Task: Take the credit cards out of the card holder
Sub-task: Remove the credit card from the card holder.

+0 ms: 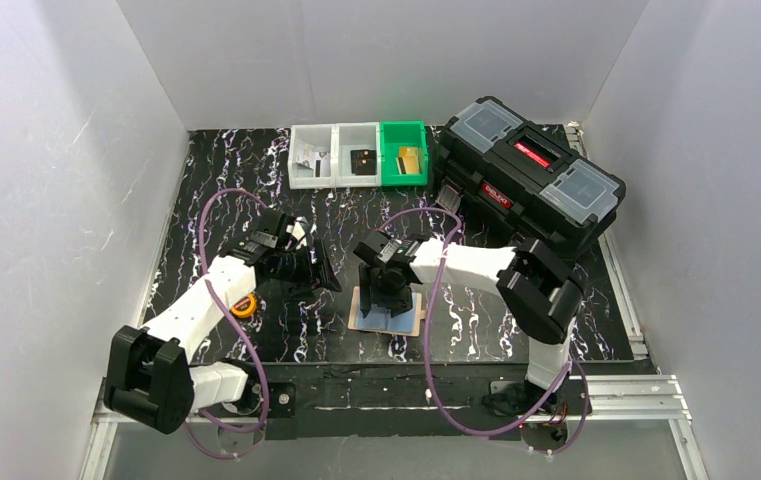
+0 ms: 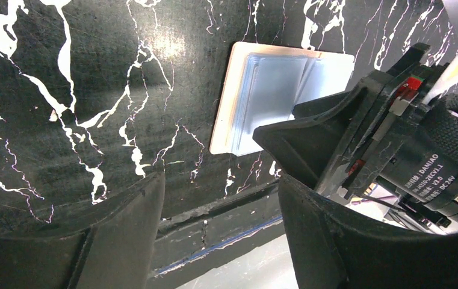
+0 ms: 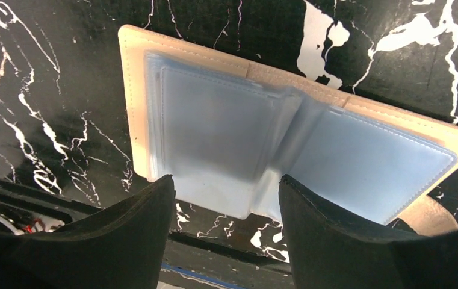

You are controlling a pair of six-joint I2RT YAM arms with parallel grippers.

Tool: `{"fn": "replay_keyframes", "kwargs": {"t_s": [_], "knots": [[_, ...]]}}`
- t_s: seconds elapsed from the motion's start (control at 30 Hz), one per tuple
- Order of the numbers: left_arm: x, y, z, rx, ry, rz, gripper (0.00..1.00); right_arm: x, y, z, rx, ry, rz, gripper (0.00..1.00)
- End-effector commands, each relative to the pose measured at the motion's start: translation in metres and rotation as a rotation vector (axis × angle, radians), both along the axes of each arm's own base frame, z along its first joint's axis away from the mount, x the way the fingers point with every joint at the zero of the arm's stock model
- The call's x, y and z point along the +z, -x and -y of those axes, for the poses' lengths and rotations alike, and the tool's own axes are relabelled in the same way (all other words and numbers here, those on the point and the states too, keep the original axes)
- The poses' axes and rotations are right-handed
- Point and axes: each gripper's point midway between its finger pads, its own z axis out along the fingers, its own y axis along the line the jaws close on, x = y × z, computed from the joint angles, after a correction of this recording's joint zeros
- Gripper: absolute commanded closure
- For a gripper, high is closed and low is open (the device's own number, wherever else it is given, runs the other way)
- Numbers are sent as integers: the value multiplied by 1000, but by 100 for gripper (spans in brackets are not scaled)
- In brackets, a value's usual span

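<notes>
The card holder (image 1: 388,320) lies open and flat on the black marbled table, near the front middle. Its cream-beige edge (image 3: 133,90) frames pale blue leaves (image 3: 214,132), which fold up at the centre. I cannot tell pale blue card from sleeve, and no tan-gold card shows in it. My right gripper (image 1: 388,290) hovers right over the holder's middle, open and empty, with its fingertips (image 3: 154,192) either side of the centre fold. My left gripper (image 1: 321,268) is open and empty, to the left of the holder (image 2: 262,96), apart from it.
A large black toolbox (image 1: 526,175) stands at the back right. Three small bins (image 1: 359,155) sit at the back middle, the green one holding a yellowish item. An orange round object (image 1: 244,305) lies beside the left arm. The table's front edge (image 3: 214,241) is just below the holder.
</notes>
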Motion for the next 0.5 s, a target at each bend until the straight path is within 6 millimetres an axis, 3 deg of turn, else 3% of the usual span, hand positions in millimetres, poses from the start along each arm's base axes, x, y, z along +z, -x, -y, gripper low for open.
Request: {"fn": "replay_keyframes", "kwargs": {"t_s": [0.0, 0.23, 0.47], "knots": [[0, 3, 2, -8, 5, -22, 33, 3, -9, -2, 31, 49, 41, 29], [-6, 3, 2, -1, 0, -46, 34, -13, -5, 4, 100, 160, 49, 30], [-17, 6, 4, 16, 3, -100, 36, -27, 5, 7, 147, 140, 29, 45]]}}
